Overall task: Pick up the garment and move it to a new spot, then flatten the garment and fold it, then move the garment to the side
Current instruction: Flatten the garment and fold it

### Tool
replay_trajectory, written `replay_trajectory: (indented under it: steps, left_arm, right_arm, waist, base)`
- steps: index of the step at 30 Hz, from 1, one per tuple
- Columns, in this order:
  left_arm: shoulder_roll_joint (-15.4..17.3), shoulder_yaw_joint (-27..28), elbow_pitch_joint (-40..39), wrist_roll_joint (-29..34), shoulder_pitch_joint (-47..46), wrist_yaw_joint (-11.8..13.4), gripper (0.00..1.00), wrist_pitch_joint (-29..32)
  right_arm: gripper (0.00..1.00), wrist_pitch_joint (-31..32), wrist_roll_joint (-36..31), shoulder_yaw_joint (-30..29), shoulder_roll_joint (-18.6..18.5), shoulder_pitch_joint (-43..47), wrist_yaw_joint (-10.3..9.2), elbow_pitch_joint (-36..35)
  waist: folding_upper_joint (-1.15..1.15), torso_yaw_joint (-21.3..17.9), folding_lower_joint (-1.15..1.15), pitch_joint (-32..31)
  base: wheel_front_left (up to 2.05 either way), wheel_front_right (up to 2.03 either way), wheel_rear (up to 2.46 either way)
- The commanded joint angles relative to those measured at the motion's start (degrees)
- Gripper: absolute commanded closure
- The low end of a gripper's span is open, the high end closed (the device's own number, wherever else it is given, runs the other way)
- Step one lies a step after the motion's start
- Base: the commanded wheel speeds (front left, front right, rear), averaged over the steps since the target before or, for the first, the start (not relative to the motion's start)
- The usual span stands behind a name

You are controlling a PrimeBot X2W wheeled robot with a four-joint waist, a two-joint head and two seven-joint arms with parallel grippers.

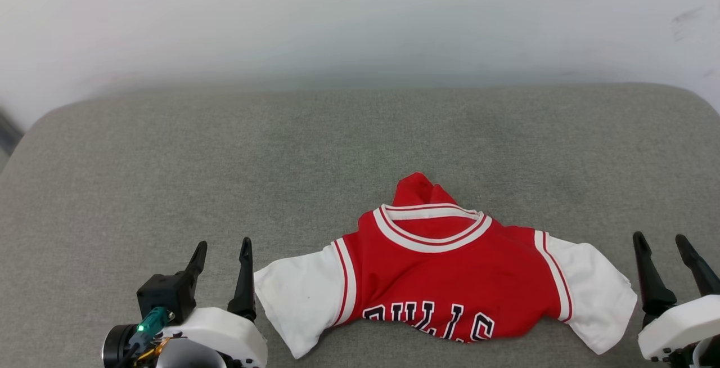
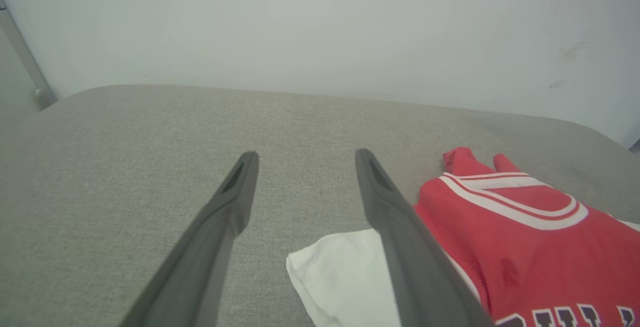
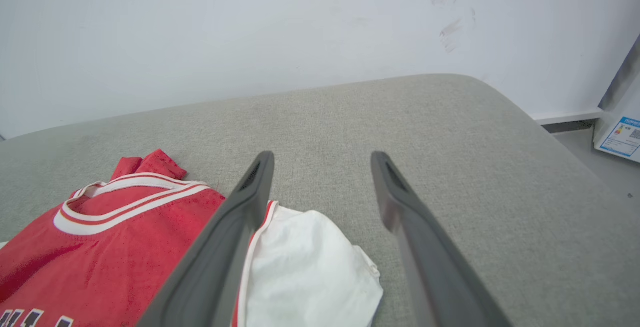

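The red jersey-style shirt with short white sleeves [image 1: 444,278] lay face up at the lower centre of the frame on a grey fabric cushion [image 1: 337,148], a red fold [image 1: 419,188] bunched behind its collar [image 1: 430,241]. The left gripper [image 1: 223,247] and right gripper [image 1: 661,239] flanked the sleeves, fingers spread, holding nothing. Flattening well likely meant pinching both sleeves evenly and drawing outward.

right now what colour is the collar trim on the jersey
White with red stripes on the garment collar trim; clearest in the head view.
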Motion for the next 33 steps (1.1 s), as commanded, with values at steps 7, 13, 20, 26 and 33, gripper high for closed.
replay_trajectory:
  steps: [7,13,20,26,33]
  left_arm:
    - [3.16,-1.32,1.59,-2.79,-2.48,-2.14,0.0,10.1]
    - [5.4,-3.84,3.64,-5.16,-7.65,-4.78,0.0,22.46]
    - [8.14,-6.49,8.47,-6.8,-13.9,-6.72,0.0,36.25]
    - [8.63,-9.55,12.86,-9.91,-13.38,-8.79,0.0,46.15]
    - [7.1,-10.82,12.45,-11.25,-11.47,-8.87,1.0,48.05]
  right_arm:
    - [0.0,-0.77,-2.8,2.77,2.33,3.01,-0.04,-10.02]
    - [0.0,0.26,-3.71,4.32,3.95,3.4,-0.03,-16.15]
    - [0.0,0.32,-3.41,6.07,5.03,1.21,-0.04,-19.44]
    - [0.0,-0.6,-2.67,7.15,4.95,-0.14,-0.05,-18.47]
    - [0.0,-0.51,-1.34,6.86,4.71,-0.55,-0.03,-17.08]
  waist:
    - [0.0,-1.11,0.0,-0.38]
    - [0.0,-2.48,0.0,2.58]
    - [0.0,-5.05,0.0,8.15]
    - [0.0,-7.12,0.0,10.5]
    - [0.0,-7.23,0.0,10.3]
  base:
    - [0.0,0.0,0.0]
    - [0.0,0.0,0.0]
    - [0.0,0.0,0.0]
    - [0.0,0.0,0.0]
    - [0.0,0.0,0.0]
